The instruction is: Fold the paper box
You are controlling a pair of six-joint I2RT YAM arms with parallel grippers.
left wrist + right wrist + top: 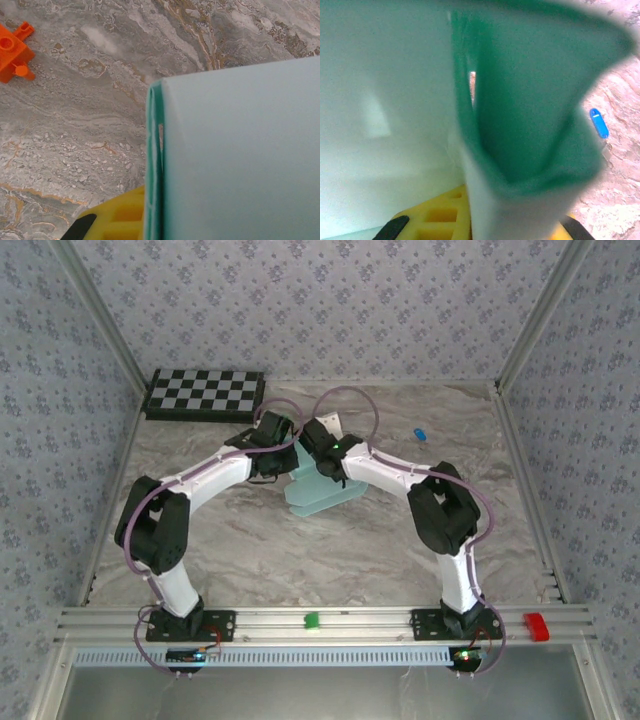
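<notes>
**Ana:** Aqua card, thin and springy. The paper box (322, 492) sits partly formed in the middle of the marbled table (300, 560), between the two wrists. Which arm has it?

**Ben:** The left gripper (284, 462) is pinched tight on one wall. Its wrist view has a yellow finger (117, 220) hard against the doubled card edge. The right gripper (489, 227) has a curled flap standing between its yellow fingers. That gripper is shut, probably holding the flap.

**Ana:** So the step looks like creasing or tucking that flap?

**Ben:** Probably. The left should act purely as an anchor. The right should bend the flap slowly along its score line, not across it. Card this light will likely buckle or slip if pulled sideways.

**Ana:** Is anything in the way?

**Ben:** No. The orange block (14, 51) and the blue piece (599, 122) lie clear of the box.
</notes>
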